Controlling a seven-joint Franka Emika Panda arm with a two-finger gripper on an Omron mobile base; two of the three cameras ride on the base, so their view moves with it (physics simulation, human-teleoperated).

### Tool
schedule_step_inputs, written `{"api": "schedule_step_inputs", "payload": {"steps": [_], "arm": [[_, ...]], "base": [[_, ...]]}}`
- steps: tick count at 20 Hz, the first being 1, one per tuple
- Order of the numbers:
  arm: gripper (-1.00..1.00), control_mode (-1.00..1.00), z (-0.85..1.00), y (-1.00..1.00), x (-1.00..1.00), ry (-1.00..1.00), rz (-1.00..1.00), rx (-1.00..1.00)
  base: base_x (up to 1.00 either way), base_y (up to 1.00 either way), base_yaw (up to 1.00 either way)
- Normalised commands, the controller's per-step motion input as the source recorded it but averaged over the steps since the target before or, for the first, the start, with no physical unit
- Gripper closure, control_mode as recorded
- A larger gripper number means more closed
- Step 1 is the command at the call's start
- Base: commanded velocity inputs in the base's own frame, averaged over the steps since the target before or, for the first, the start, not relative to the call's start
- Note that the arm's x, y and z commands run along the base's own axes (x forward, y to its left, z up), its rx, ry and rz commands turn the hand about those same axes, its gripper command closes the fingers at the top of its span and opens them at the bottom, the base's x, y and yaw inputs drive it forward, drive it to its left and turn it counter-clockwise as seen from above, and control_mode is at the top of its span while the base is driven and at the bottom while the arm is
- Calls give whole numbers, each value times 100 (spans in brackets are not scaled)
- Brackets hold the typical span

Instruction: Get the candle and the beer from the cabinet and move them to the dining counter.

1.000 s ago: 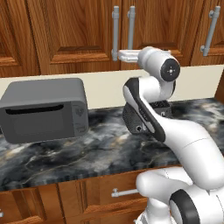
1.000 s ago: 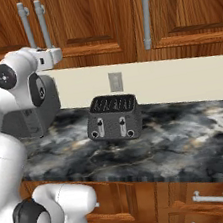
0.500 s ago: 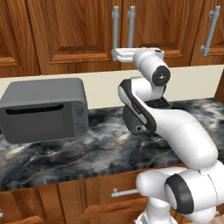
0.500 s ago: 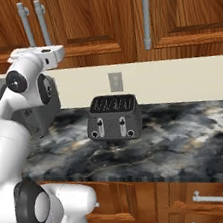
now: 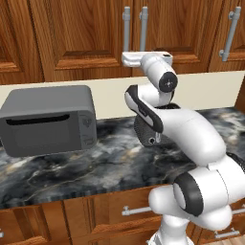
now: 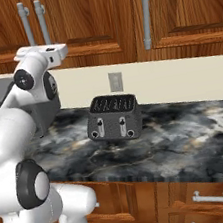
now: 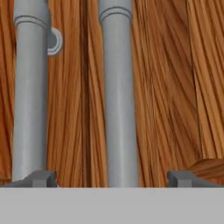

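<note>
With the cabinet (image 5: 95,33) shut, opening it is the step in hand: wide-spread fingers (image 7: 41,178) straddle the right handle (image 7: 118,96); closing on it should follow.

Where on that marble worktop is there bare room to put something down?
The widest free patch lies right of the toaster, running along the worktop to the picture's edge. A smaller bare strip runs in front of the microwave. Between microwave and toaster it is crowded: the robot's arm hangs there, its open gripper up at the cabinet handles.
</note>
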Motion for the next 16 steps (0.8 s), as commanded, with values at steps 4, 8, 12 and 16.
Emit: {"api": "schedule_step_inputs", "payload": {"steps": [4, 8, 12, 16], "arm": [[-100, -100, 2, -3, 34, 0, 0, 0], [-100, -100, 0, -1, 41, 2, -1, 0], [100, -100, -1, 3, 55, 5, 0, 0], [100, -100, -12, 4, 54, 10, 0, 0]], "base": [[0, 0, 0], [0, 0, 0], [0, 0, 0], [0, 0, 0]]}}
